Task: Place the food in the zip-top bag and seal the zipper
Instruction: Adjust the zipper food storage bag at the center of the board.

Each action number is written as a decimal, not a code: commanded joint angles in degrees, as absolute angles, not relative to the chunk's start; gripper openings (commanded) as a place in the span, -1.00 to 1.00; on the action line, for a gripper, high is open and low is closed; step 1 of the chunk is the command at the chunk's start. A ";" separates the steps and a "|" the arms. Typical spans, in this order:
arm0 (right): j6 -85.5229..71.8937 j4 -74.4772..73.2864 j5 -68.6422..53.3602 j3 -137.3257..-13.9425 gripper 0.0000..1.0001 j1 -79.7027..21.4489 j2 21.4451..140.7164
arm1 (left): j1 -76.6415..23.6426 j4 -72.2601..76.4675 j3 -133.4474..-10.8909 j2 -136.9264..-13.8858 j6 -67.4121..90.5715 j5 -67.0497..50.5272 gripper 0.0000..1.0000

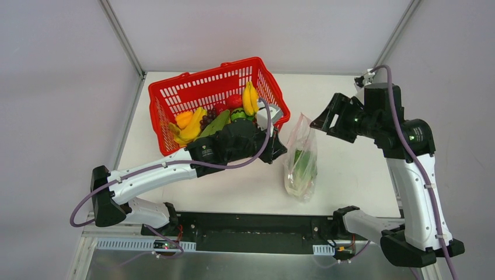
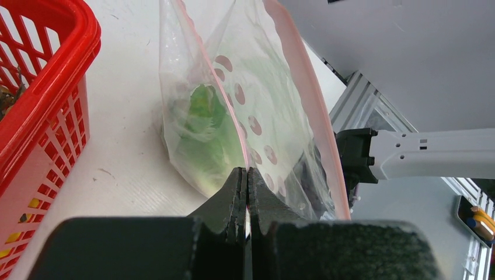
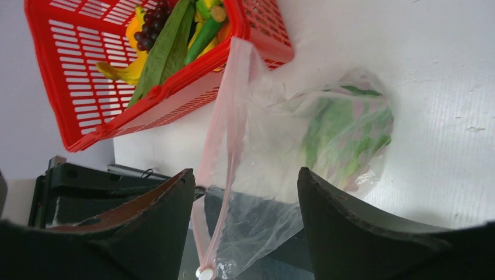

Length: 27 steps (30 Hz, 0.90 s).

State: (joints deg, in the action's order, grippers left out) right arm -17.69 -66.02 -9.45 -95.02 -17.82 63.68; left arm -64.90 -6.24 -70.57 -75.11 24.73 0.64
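The clear zip-top bag (image 1: pixel 302 158) stands on the table right of the basket, with green lettuce (image 2: pixel 201 122) inside. My left gripper (image 2: pixel 247 170) is shut on the bag's left mouth edge, where the pink zipper (image 2: pixel 304 93) strip runs in. My right gripper (image 3: pixel 245 175) is open at the bag's upper right. The zipper (image 3: pixel 225 128) and its white slider (image 3: pixel 205 272) hang loose between the spread fingers (image 3: pixel 330 201), touching neither. More food lies in the basket: bananas (image 1: pixel 250 98), grapes (image 1: pixel 207 118), a red apple (image 1: pixel 234 100) and a cucumber (image 3: pixel 204 35).
The red mesh basket (image 1: pixel 175 96) sits at the back left, close against my left gripper (image 1: pixel 279 149). My right gripper (image 1: pixel 324 119) hovers above the white table (image 1: pixel 350 175). Grey walls close the back and sides, and a black rail runs along the near edge.
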 commanded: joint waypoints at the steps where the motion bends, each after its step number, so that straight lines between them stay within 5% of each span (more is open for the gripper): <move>1: -20.95 -65.54 -11.84 -94.74 0.33 -21.57 61.83 | -65.22 -1.74 -70.75 -73.99 25.46 1.00 -1.00; 9: -25.89 -68.94 9.01 -96.35 0.24 -40.84 67.62 | -65.21 -1.24 -71.63 -73.60 24.84 0.33 -1.00; 12: -27.08 -70.33 14.23 -96.47 -0.04 -43.10 68.65 | -65.21 -1.53 -71.06 -73.20 24.72 1.06 -1.00; 17: -28.47 -70.61 17.10 -95.67 -0.04 -45.31 68.55 | -65.21 -2.30 -70.66 -72.68 24.37 1.92 -1.00; 27: -27.94 -69.33 23.08 -95.49 -0.36 -45.66 66.21 | -65.14 -4.24 -70.01 -71.38 23.32 4.50 -1.00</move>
